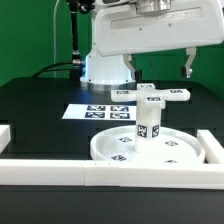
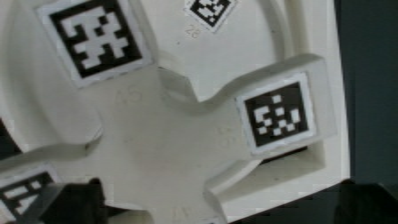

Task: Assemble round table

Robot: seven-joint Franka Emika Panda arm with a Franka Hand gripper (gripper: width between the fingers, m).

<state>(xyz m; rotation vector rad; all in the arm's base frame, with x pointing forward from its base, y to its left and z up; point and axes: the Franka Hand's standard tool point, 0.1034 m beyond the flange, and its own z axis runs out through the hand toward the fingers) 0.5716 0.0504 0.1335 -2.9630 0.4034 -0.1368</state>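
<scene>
The large rimmed round disc (image 1: 120, 152) lies flat on the black table near the front. The short thick cylinder leg (image 1: 148, 126) stands upright on its middle. The cross-shaped foot piece (image 1: 160, 95) sits on top of the leg, its arms level. It fills the wrist view (image 2: 169, 110), tags facing the camera. My gripper (image 1: 159, 70) hangs just above the foot piece. Its two dark fingers stand wide apart, one over each side of the cross, holding nothing. A dark fingertip (image 2: 75, 203) shows at the edge of the wrist view.
The marker board (image 1: 98, 111) lies flat behind the disc. White border bars run along the front (image 1: 100, 172), the exterior view's left (image 1: 5, 136) and right (image 1: 212, 146). The arm's white base (image 1: 105, 66) stands behind the marker board.
</scene>
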